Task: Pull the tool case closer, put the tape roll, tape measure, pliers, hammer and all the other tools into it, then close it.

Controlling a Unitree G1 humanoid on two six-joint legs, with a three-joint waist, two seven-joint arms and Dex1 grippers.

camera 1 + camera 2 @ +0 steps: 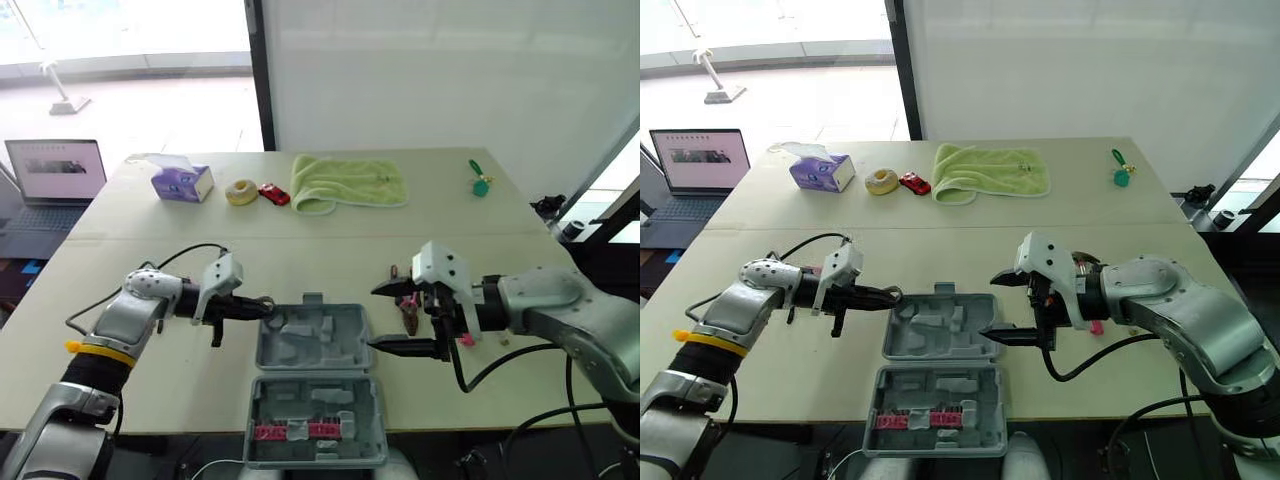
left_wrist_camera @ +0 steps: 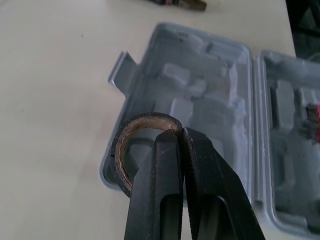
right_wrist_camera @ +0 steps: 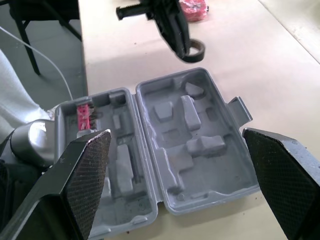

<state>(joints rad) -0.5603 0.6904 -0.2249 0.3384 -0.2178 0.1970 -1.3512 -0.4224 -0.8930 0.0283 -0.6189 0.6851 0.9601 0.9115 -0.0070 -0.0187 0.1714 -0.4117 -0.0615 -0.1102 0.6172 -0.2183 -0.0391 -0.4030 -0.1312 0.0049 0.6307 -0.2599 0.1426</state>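
One tape roll clamped in left end effector; right end effector wide, empty; one tool case.

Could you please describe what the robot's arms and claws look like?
Both arms are silver-grey with black cables looping alongside; the left arm carries a yellow band. White housings sit at the wrists, and the left claw and right claw are tapered and black.

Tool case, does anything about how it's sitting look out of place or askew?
Yes. The open tool case lies with its near half hanging past the table's front edge, so it looks poorly supported. Nothing looks spilled or damaged. The left gripper holds the tape roll at the case's edge.
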